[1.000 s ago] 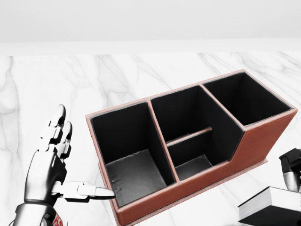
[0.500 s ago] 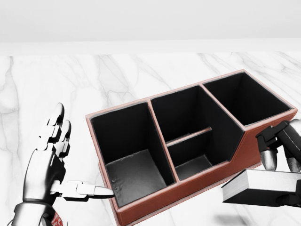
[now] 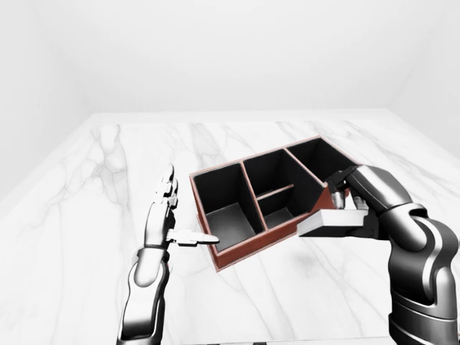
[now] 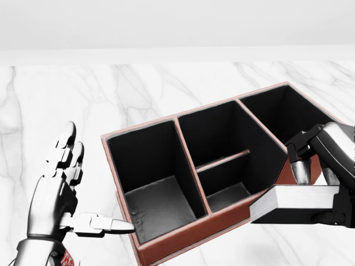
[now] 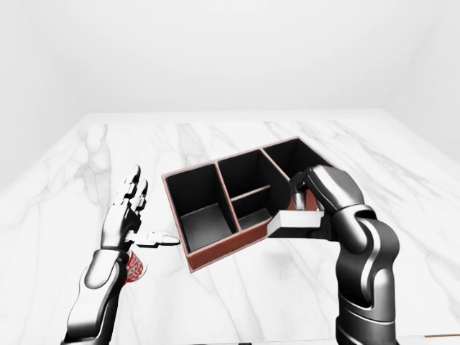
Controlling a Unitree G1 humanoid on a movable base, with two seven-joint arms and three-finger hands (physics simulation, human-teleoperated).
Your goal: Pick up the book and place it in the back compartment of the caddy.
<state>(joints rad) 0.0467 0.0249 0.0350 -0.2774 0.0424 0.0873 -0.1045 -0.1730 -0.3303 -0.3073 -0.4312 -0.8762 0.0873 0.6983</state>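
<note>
Lifted off the counter (image 3: pixel 86 215), the book (image 4: pixel 291 204) has travelled left to the caddy (image 4: pixel 183 235), clamped flat in the right robot hand (image 4: pixel 324 166). Its right end is at the hand's fingers in the head view. Beside the caddy's left end, the left robot hand (image 4: pixel 64 194) is spread wide, holding nothing.

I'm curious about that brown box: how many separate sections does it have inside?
4. In the head view, the caddy has one at left, a middle one split into upper and lower parts, and one at upper right.

No text, label, brand or number can be read on anything here.
</note>
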